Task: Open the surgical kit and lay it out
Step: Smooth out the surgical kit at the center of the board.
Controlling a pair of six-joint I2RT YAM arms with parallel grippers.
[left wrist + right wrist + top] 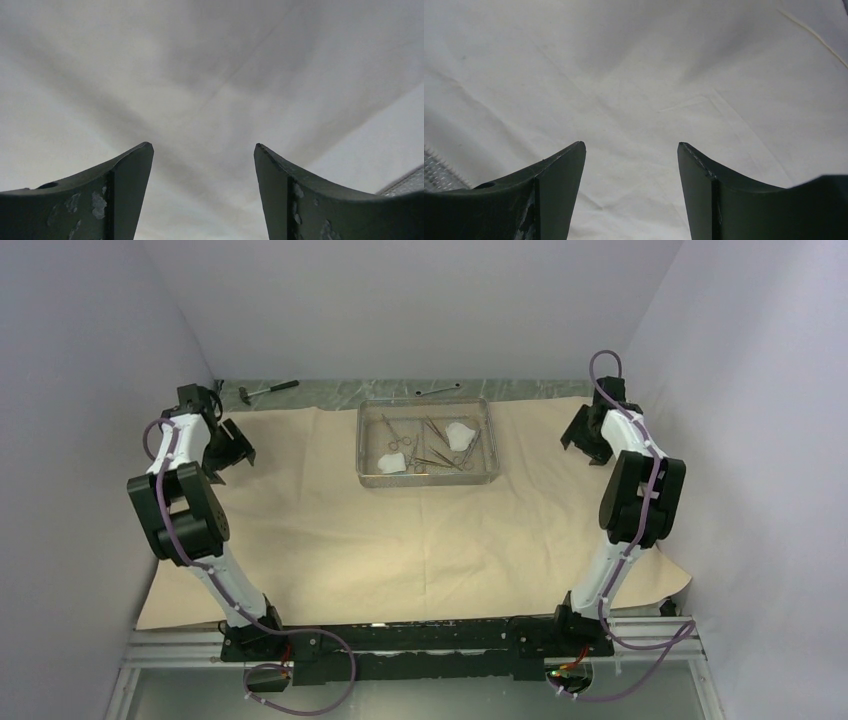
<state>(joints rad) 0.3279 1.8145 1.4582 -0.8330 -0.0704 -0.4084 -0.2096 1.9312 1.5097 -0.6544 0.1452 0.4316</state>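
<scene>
The tan wrap sheet [400,530] lies spread flat over the table. The steel wire-mesh tray [372,478] stands on it at the back centre, holding ring-handled clamps [397,435], tweezers [436,462] and white gauze pads [392,462]. My left gripper [232,450] is open and empty above the sheet's far left part; the left wrist view shows only sheet [200,90] between its fingers. My right gripper [585,443] is open and empty above the sheet's far right part, with bare sheet [634,75] under it and a bit of the tray's mesh [436,175] at the left edge.
A dark-handled hammer [268,390] lies on the bare table at the back left, beyond the sheet. A small thin wrench [438,390] lies behind the tray. White walls close in the left, right and back sides. The sheet's front right corner [670,580] sticks out towards the right wall.
</scene>
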